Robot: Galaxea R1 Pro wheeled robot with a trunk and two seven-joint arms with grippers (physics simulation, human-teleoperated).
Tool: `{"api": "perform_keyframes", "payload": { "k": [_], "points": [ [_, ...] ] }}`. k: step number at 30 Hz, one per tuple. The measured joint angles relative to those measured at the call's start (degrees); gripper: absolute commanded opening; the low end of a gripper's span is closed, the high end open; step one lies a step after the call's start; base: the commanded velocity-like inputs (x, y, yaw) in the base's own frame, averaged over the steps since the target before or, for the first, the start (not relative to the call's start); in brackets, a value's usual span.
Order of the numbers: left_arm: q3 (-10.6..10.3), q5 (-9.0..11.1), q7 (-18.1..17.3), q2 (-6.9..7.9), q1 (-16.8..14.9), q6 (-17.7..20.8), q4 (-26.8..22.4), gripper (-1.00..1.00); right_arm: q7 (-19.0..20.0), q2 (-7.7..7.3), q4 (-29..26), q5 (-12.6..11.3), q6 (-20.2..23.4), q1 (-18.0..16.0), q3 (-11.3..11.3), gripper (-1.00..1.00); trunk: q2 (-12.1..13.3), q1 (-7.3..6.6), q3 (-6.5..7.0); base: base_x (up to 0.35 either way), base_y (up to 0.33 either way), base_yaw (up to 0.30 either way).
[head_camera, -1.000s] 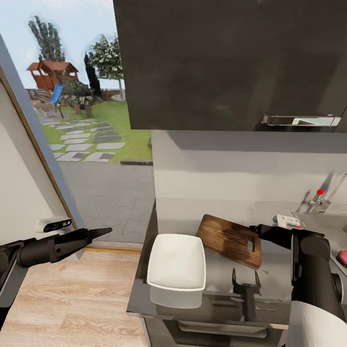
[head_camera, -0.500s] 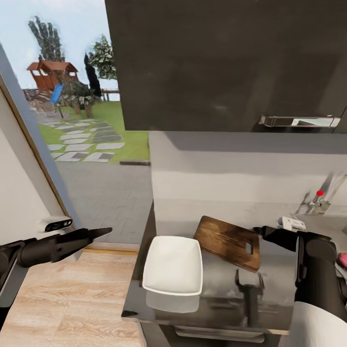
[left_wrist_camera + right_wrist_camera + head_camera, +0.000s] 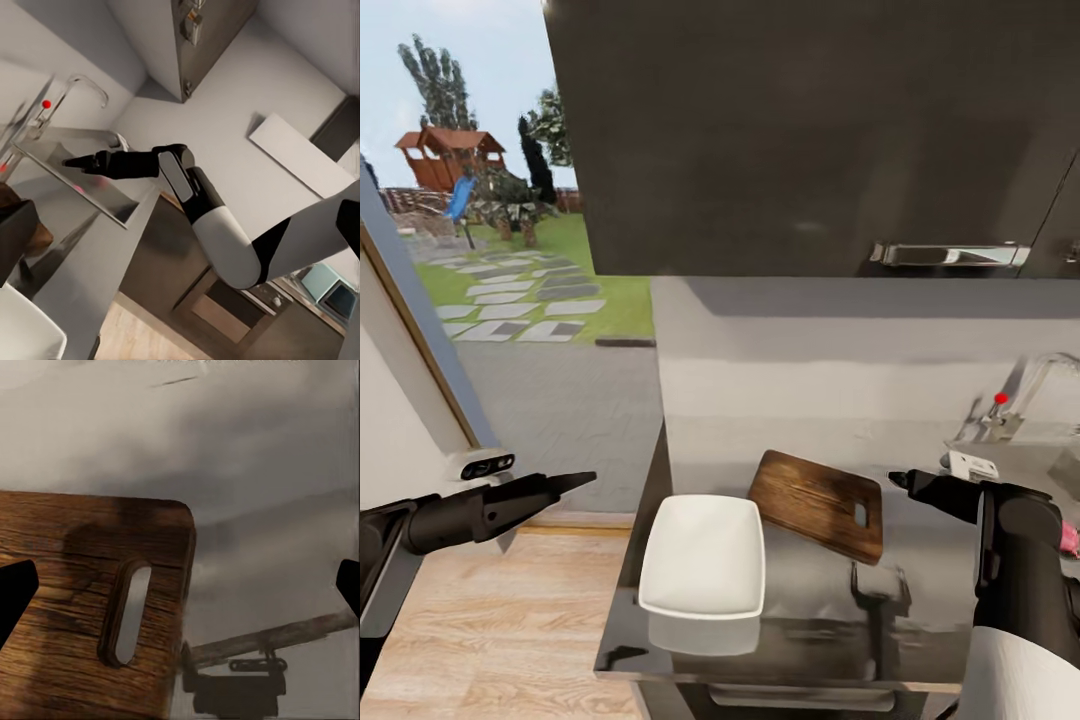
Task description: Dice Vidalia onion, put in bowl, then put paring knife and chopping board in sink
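Here, in the head view, the chopping board (image 3: 818, 503) is seen lying flat and angled on the dark desk (image 3: 920, 590), with the white bowl (image 3: 703, 556) sitting just beside its near-left corner. The sink (image 3: 1025, 460) is glimpsed at the right edge, its tap carrying a red knob (image 3: 1001, 398). The right pincer (image 3: 901, 480) is being held just beside the board's slotted end, above the desk; whether its fingers are parted cannot be told here. The left pincer (image 3: 582, 479) is being held out over the wooden floor (image 3: 490, 630), well apart from the desk, its fingers spread wide apart and nothing gripped.

In the left wrist view, the right arm (image 3: 202, 217) is being shown reaching over the sink's steel drainboard (image 3: 75, 180), the tap (image 3: 79, 86) curving beyond it.

In the right wrist view, the board's slot hole (image 3: 129, 615) is being looked down on, and the two fingertips (image 3: 15, 596) are seen spread wide at opposite edges, nothing between them.
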Motion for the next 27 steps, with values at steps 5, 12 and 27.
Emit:
{"api": "perform_keyframes", "payload": {
  "k": [5,12,27],
  "points": [
    [0.0,-0.1,0.0,-0.64,0.0,0.0,0.0,1.0,0.0,0.05,0.0,0.0,0.0,0.0,0.0,1.0,0.0,0.0,0.34,0.0,0.0,-0.197],
    [0.0,-0.1,-0.1,-0.85,0.0,-0.1,0.0,1.0,0.0,0.01,0.0,-0.1,0.0,0.0,0.0,1.0,0.0,0.0,0.81,0.0,0.003,-0.181],
    [0.0,-0.1,0.0,-0.88,0.0,0.0,0.0,1.0,0.0,0.02,0.0,0.0,0.0,0.0,0.0,1.0,0.0,0.0,1.28,0.0,0.241,-0.086]
  ]
}}
